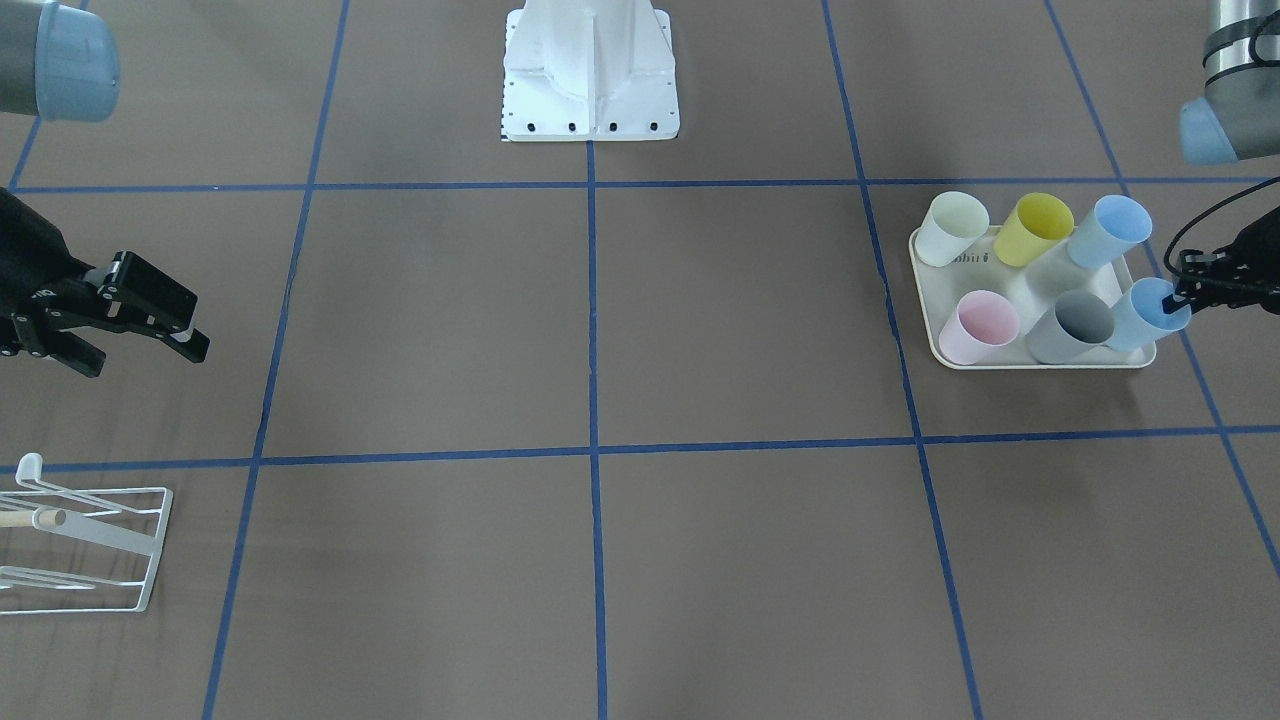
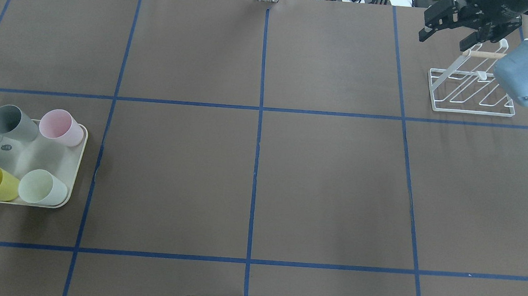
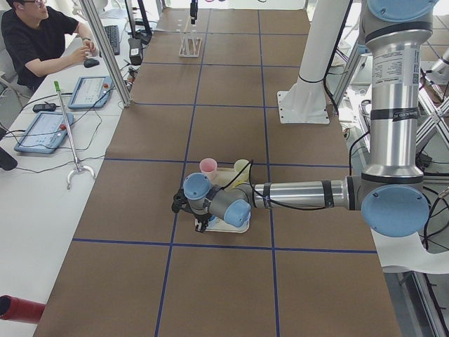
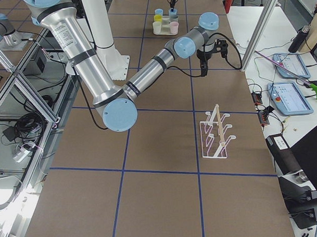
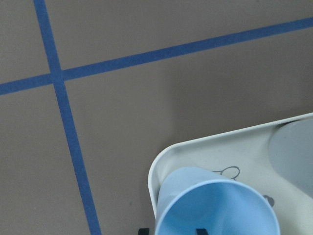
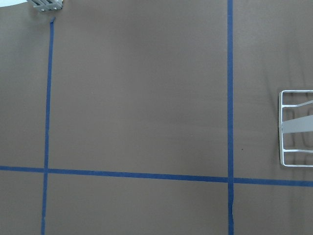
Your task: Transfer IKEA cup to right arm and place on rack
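Front view: flat brown table top (image 1: 740, 330) w/ blue tape lines in big squares. A cream tray w/ round corners (image 1: 1040, 364) holds six cups. The light-blue plastic cup (image 1: 1142, 318) stands in the tray corner far from the robot's base, on its L side. Mouth up, long way up & down. The L gripper (image 1: 1180, 297) is at its rim, one finger dipped inside. The R gripper (image 1: 148, 355) hangs well apart, fingers spread wide, holding nothing. A white wire rack w/ wooden rod (image 1: 100, 540) sits near it.

Overhead: the cup is half cut off at the view's edge.

L side view: a long white desk (image 3: 42, 203) w/ tablets, and a person in a black top (image 3: 35, 35) sitting there.

L wrist view: looks down into the cup's round mouth. One finger tip is inside the wall, one outside, w/ a small gap, not pinched.

R wrist view: just table, tape & the rack's edge.
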